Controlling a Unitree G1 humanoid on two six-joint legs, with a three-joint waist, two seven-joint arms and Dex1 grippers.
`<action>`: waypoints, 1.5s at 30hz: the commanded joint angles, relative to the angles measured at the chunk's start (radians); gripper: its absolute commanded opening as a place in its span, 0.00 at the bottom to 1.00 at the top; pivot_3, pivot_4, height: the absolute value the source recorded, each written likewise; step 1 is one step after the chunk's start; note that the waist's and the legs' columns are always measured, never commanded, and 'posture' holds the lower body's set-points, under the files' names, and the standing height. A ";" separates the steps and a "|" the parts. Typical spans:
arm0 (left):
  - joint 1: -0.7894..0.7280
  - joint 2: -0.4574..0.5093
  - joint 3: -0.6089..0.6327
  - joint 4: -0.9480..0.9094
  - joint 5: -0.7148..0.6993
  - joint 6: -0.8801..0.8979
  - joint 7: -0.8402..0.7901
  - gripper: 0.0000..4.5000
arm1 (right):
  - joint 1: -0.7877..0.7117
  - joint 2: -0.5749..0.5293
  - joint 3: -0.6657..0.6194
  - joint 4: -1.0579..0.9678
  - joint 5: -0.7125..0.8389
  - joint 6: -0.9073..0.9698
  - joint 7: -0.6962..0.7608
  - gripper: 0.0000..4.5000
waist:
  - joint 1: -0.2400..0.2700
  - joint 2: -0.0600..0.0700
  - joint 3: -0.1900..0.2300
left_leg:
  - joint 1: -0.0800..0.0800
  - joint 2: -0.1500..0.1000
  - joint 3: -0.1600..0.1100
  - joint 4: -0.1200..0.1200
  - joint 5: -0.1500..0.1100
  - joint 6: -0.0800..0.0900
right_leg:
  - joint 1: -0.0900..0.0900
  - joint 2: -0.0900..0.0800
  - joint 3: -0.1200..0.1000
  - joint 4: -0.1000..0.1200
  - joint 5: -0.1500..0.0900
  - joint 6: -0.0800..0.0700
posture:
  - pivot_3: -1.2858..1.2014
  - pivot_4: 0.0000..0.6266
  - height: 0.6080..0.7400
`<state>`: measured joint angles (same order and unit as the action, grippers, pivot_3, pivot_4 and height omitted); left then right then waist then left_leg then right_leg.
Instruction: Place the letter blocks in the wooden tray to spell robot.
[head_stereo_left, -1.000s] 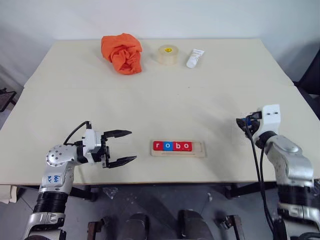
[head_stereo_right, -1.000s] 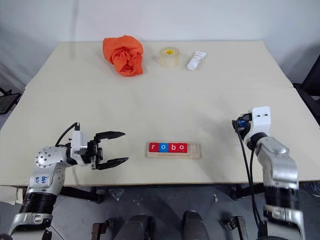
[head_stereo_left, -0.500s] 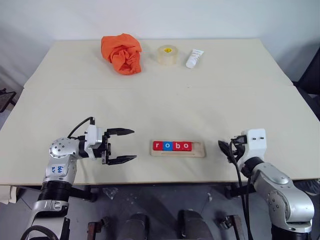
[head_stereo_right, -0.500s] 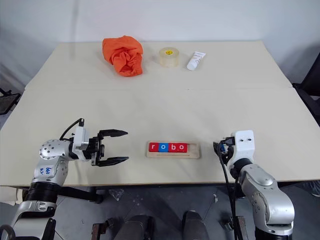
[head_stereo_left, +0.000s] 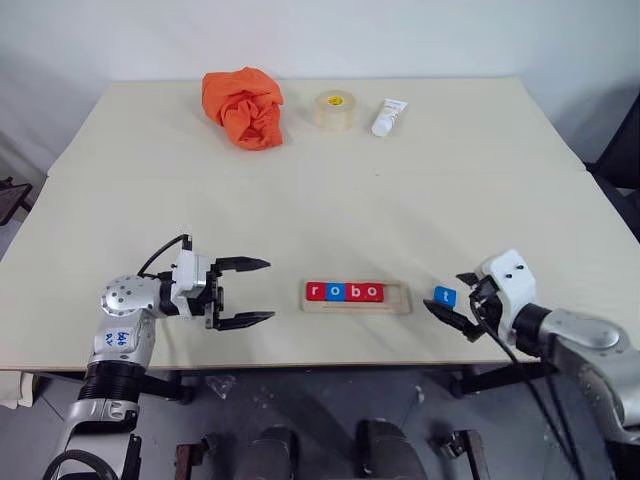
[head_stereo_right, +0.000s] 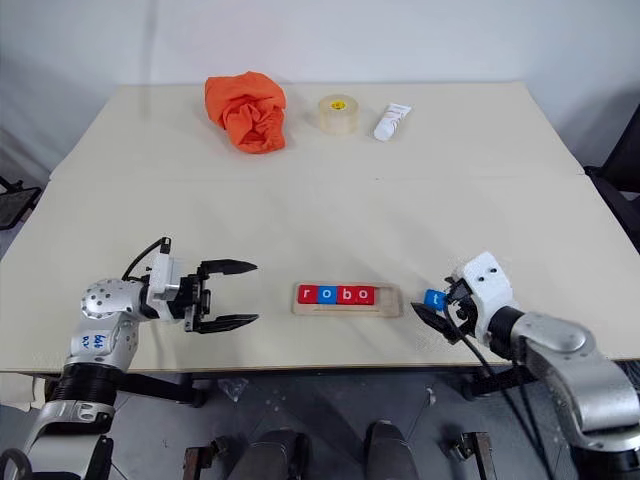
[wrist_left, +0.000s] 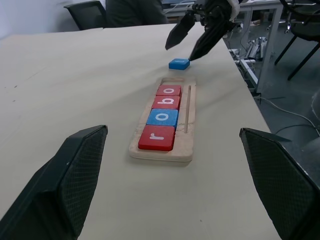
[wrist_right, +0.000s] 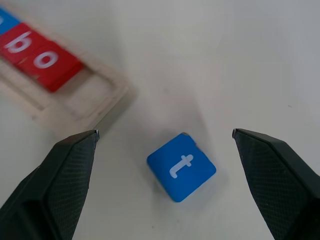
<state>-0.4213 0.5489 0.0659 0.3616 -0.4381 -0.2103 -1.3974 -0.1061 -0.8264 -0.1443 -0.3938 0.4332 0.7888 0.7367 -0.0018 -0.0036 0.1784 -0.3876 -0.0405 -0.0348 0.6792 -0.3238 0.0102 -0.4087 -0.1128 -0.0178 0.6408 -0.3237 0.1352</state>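
The right gripper stands wide open and empty over the blue t block, which lies flat on the table just off the right end of the wooden tray, apart from it. In the tray, four letter blocks read r, o, b, o, the last slot bare. Left of the tray, the left gripper hangs open, holding nothing
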 joint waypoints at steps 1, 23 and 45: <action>-0.004 -0.001 0.005 -0.018 0.000 -0.017 0.001 1.00 | -0.059 -0.089 0.046 0.123 -0.031 -0.096 0.150 1.00 | 0.001 0.000 0.000 | 0.000 0.000 0.000 0.000 0.000 0.000 | 0.000 0.000 0.000 -0.001 0.000 0.000 | 0.52 0.24 1.00; 0.071 0.039 0.027 -0.098 -0.024 0.005 0.003 1.00 | -0.268 -0.113 0.252 0.426 -0.232 -0.333 0.392 0.42 | 0.000 0.000 0.000 | 0.000 0.002 0.000 0.001 0.000 -0.001 | 0.001 -0.003 -0.001 -0.004 0.000 0.000 | 0.52 0.24 1.00; 0.101 0.031 0.033 -0.130 -0.017 -0.001 0.050 1.00 | -0.614 -0.060 0.478 0.378 -0.309 -0.283 0.603 0.32 | 0.000 0.000 0.000 | -0.003 0.001 -0.002 0.001 -0.001 -0.002 | -0.001 -0.004 -0.003 -0.004 0.000 0.000 | 0.52 0.24 1.00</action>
<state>-0.3344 0.5699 0.0777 0.2708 -0.4428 -0.2044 -1.3545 -0.6996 -0.8903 0.3295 -0.0098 0.1383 0.5203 1.3276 -0.0016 -0.0036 0.1785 -0.3905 -0.0391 -0.0368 0.6805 -0.3247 0.0080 -0.4098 -0.1164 -0.0209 0.6366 -0.3235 0.1353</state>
